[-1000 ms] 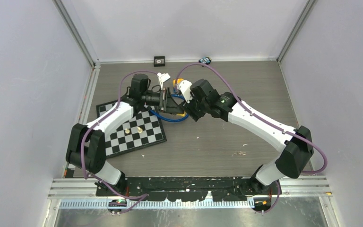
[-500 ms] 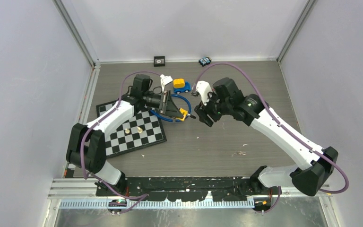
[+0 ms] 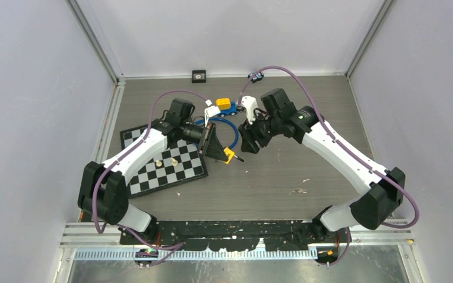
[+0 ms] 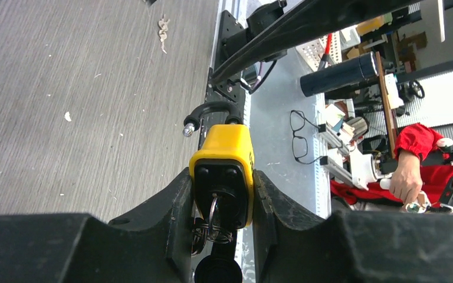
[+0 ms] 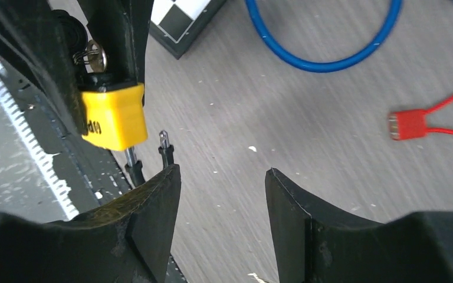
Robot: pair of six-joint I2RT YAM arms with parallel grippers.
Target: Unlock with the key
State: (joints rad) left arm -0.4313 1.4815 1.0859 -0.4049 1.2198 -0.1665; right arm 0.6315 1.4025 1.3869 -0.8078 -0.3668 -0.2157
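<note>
item: yellow padlock (image 4: 223,162), clamped by its sides in the left gripper (image 4: 222,184), held over the middle of the counter, just off the chessboard's (image 3: 159,168) right edge. key (image 5: 97,54) with ring sat in the keyway. shackle (image 4: 212,111) showed one leg free of the body: unlock judged done, or nearly. right gripper (image 5: 223,171) gaped wide, empty, just beside the shackle; left to do, likely only setting down.

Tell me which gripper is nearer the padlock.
Left. The left gripper is shut on the padlock, clamping its yellow body. The right gripper is open, with one finger just beside the shackle.
</note>
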